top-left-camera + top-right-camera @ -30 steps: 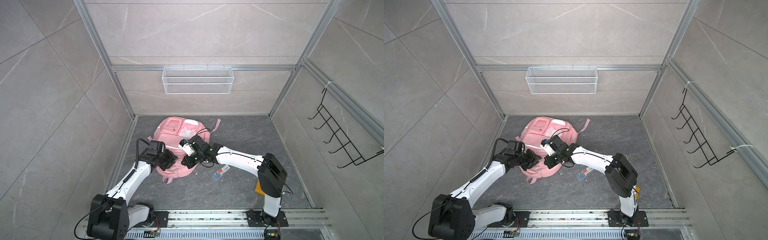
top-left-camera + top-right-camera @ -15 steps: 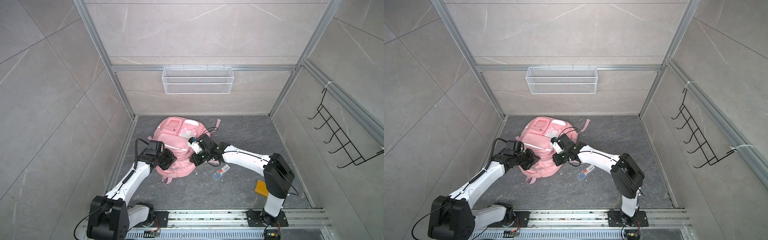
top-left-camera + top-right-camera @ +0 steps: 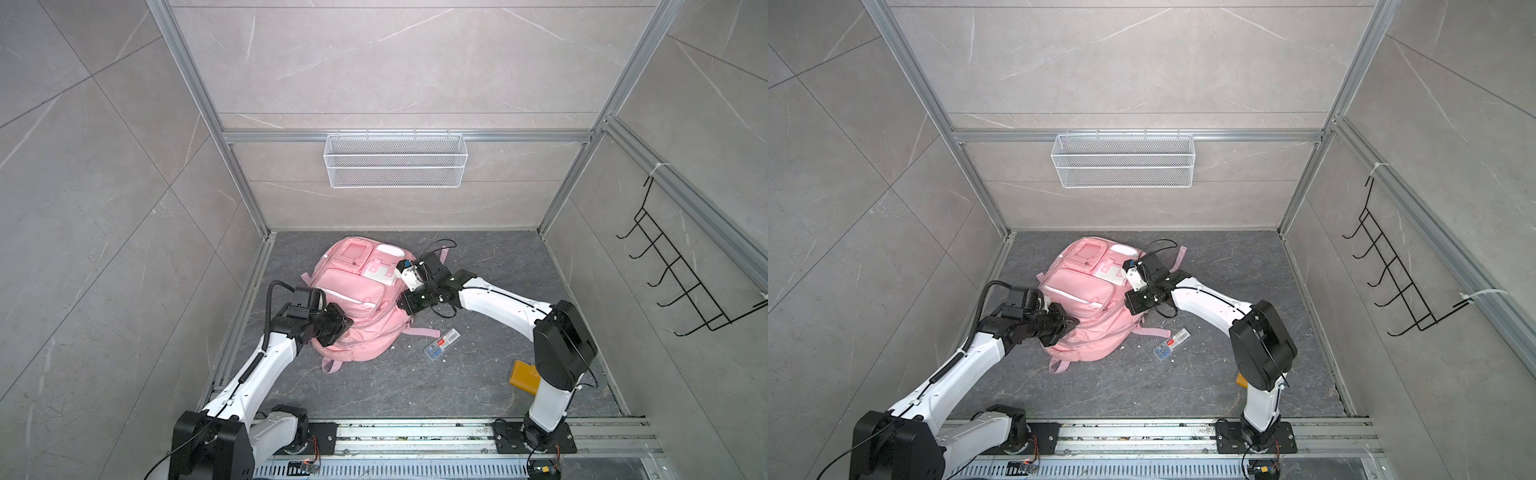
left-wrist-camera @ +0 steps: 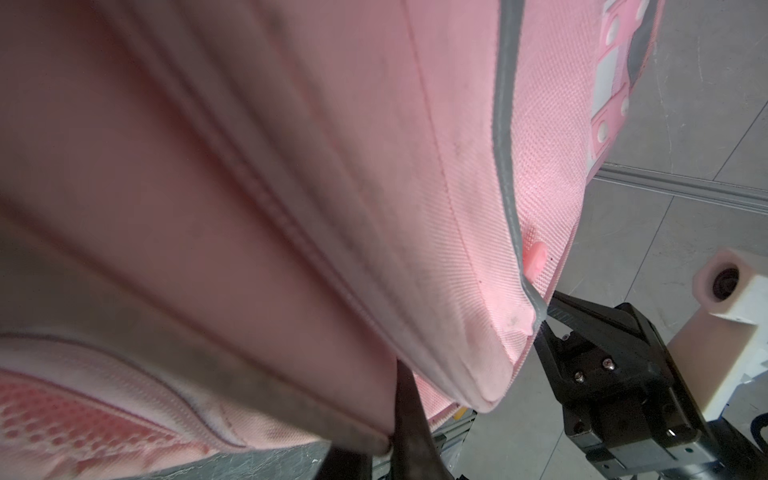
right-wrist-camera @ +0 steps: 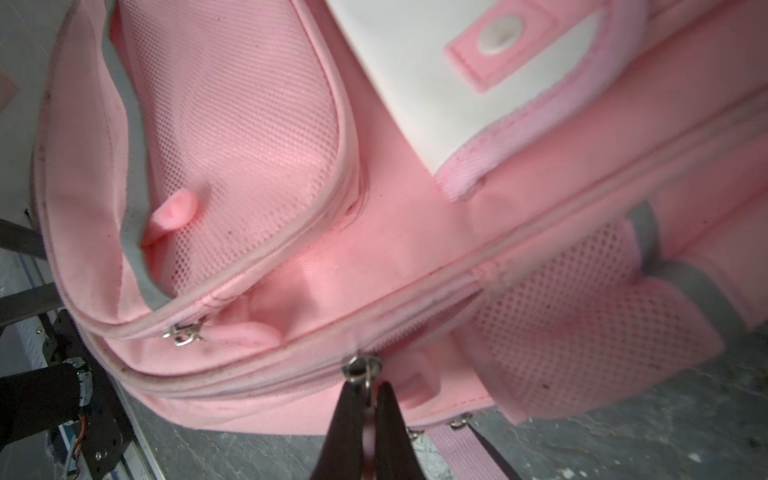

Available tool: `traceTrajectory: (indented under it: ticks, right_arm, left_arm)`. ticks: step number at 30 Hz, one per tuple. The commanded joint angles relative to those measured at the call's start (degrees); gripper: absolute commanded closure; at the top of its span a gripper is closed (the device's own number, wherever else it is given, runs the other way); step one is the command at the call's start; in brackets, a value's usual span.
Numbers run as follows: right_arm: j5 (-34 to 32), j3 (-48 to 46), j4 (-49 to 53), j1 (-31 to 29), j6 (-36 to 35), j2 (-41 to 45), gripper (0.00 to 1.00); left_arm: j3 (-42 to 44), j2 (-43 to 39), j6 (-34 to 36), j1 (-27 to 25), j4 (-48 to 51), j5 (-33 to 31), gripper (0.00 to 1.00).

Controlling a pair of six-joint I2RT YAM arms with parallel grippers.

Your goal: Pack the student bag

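Note:
The student bag (image 3: 357,307) (image 3: 1084,311), a pink backpack with a white flap pocket, lies face up on the dark floor. My left gripper (image 3: 345,326) (image 3: 1071,322) presses into its near left edge. In the left wrist view the left gripper (image 4: 390,444) is shut, pinching a fold of the bag's fabric (image 4: 291,208). My right gripper (image 3: 401,304) (image 3: 1127,305) sits at the bag's right side. In the right wrist view the right gripper (image 5: 368,390) is shut on a zip pull (image 5: 361,368) of the long side zip.
A small clear case (image 3: 441,343) (image 3: 1171,343) lies on the floor right of the bag, and an orange block (image 3: 524,378) sits by the right arm's base. A wire basket (image 3: 395,160) hangs on the back wall, a black hook rack (image 3: 681,282) on the right wall.
My right gripper has travelled to the right across the bag to its right side, still shut on the zip pull. My left gripper's jaws have closed on the bag's edge.

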State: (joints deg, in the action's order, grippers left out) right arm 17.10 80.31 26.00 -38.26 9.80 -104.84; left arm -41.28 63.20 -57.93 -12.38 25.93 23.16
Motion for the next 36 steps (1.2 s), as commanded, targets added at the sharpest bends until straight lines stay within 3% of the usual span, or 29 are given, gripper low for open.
traceTrajectory:
  ticks: [1, 14, 27, 30, 33, 36]
  right_arm:
    - [-5.8, 3.6, 2.1, 2.5, -3.4, -1.0, 1.00]
    - [-7.2, 2.7, 3.1, 1.7, -9.7, 0.0, 0.99]
    - [3.3, 1.5, 6.9, 0.5, -11.0, 5.8, 0.60]
    - [7.3, 3.1, 7.9, 0.0, -12.7, 6.5, 0.36]
    - [8.0, 4.4, 8.7, -0.3, -14.8, 6.3, 0.30]
    - [8.5, 5.8, 9.4, -0.3, -16.6, 5.8, 0.28]
  left_arm:
    - [0.3, -1.7, 2.8, 1.3, 4.6, -3.3, 1.00]
    - [0.1, -2.4, 4.3, 1.3, 5.3, -2.9, 1.00]
    - [-0.9, -2.6, 6.9, 1.3, 4.6, -0.9, 1.00]
    - [-1.3, -1.7, 8.8, 1.4, 4.3, 1.1, 1.00]
    - [-3.2, -0.9, 11.9, 1.4, 7.2, 1.5, 1.00]
    - [-6.1, -2.9, 15.8, 1.4, 15.0, -3.9, 0.65]
